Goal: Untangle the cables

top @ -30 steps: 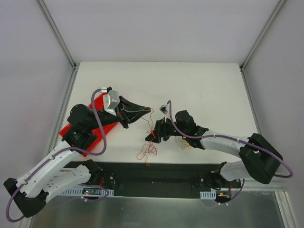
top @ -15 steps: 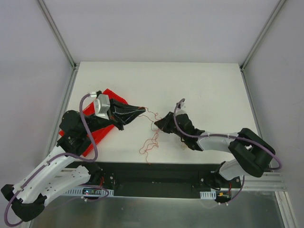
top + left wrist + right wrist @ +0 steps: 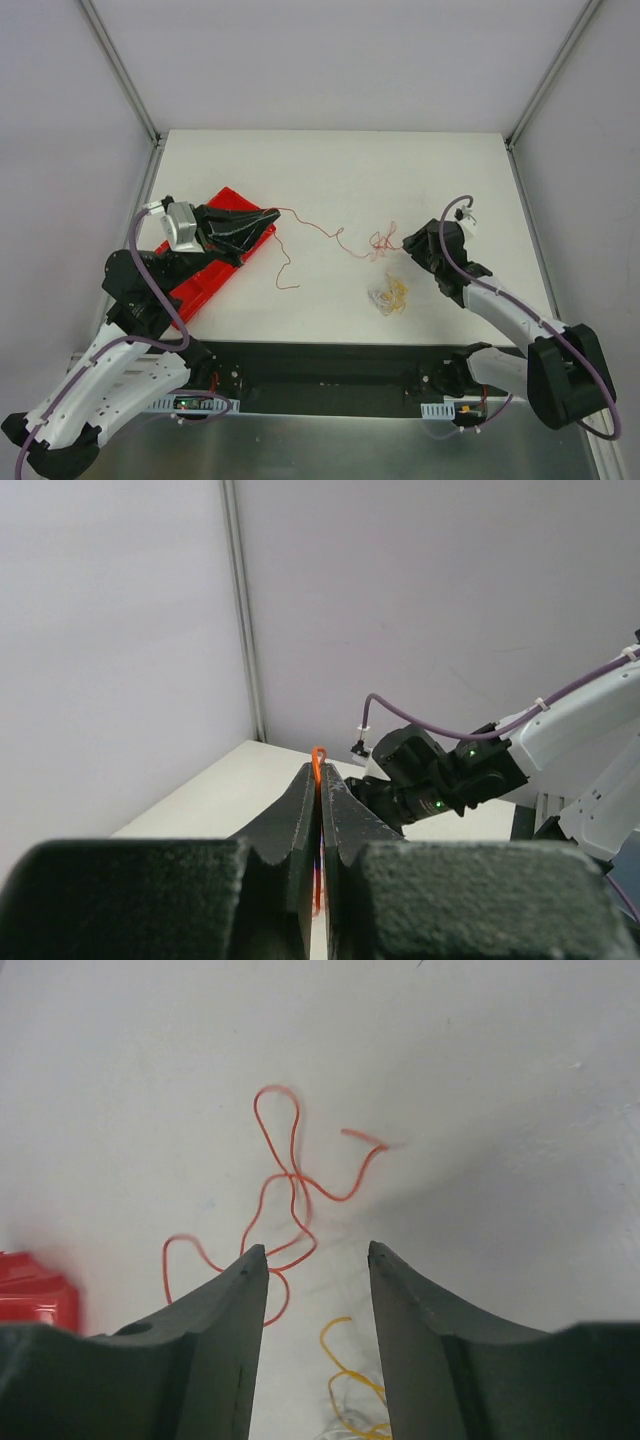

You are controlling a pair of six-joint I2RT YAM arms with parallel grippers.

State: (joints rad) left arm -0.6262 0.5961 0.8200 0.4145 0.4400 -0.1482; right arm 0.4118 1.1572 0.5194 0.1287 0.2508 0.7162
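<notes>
Left gripper [image 3: 320, 780] is clenched tight on the thin orange-red wire [image 3: 319, 754], a little loop of it poking up between the fingertips. From above, that wire [image 3: 320, 228] runs from the left gripper [image 3: 270, 214] rightward across the white tabletop [image 3: 330, 170]. One loose tail drops toward the near edge, and the far end is bunched in a small curly knot right in front of the right gripper [image 3: 406, 240].

Over to the right gripper [image 3: 312, 1252]: jaws spread, nothing between them, poised over those orange loops [image 3: 290, 1185], which lie slack on the tabletop. Nearer the arm bases, well clear of the stretched strand, sits the small yellow and whitish wire clump [image 3: 388, 296]; its yellow curl [image 3: 345, 1360] peeks in at the bottom of the right wrist view. The flat red plastic tray [image 3: 205, 283] lies under the left arm.

So my read: one strand is being drawn out of the bundle, and it is already free of the yellow clump. The next move probably calls for the right gripper to come down on the curly end and pin it, or for the left gripper to carry its strand aside to a spot of its own. Gently, mind; wire this fine snags and springs back.
</notes>
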